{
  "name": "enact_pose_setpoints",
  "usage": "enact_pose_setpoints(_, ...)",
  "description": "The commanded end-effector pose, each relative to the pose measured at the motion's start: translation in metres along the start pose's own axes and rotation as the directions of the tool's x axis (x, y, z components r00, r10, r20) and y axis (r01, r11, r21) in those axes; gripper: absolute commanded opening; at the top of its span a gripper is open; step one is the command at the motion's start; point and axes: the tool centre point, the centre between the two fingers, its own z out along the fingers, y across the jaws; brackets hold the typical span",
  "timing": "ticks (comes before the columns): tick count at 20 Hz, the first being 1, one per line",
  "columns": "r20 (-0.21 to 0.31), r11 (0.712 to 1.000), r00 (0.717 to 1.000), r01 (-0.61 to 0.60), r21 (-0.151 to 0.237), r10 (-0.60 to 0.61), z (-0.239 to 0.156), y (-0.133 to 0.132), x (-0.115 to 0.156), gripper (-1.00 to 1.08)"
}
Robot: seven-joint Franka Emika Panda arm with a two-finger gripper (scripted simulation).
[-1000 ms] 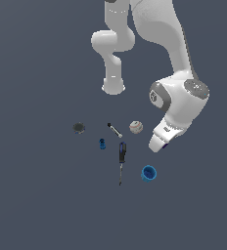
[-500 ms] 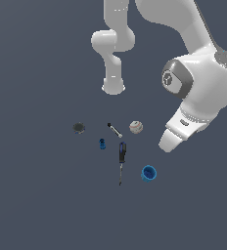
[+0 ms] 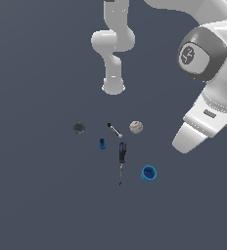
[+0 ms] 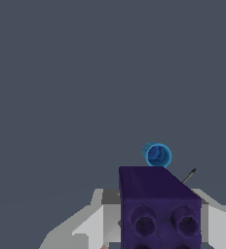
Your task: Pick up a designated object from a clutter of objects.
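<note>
The purple block [image 4: 160,209] sits clamped between the fingers of the gripper [image 4: 156,226], filling the wrist view. Beyond it, well below, lie the blue cup [image 4: 157,154] and what looks like the screwdriver [image 4: 189,175] tip. In the exterior view the arm [image 3: 203,97] is high above the clutter, so the pick appears essentially done; only holding it secure remains.

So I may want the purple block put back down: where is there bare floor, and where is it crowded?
Bare floor lies on the exterior view's left of the dark disc, and below the blue cup and the screwdriver. It is crowded among the disc, blue cylinder, marker and baseball. The purple block sits in the hand.
</note>
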Motion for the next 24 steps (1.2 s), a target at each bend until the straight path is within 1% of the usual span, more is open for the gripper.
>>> enact_pose_setpoints(1,0.001,1.0,1.0,0.0,0.0,0.0,-0.015,0.005,0.007,-1.0)
enact_pose_setpoints(6,0.001,1.0,1.0,0.0,0.0,0.0,-0.041,0.013,0.019,-1.0)
enact_pose_setpoints(11,0.001,1.0,1.0,-0.001,-0.001,0.001,-0.059,0.019,0.028,-1.0)
enact_pose_setpoints(17,0.001,1.0,1.0,-0.001,-0.002,0.001,-0.07,0.023,0.034,-1.0)
enact_pose_setpoints(24,0.001,1.0,1.0,-0.001,-0.002,0.001,-0.074,0.024,0.036,-1.0)
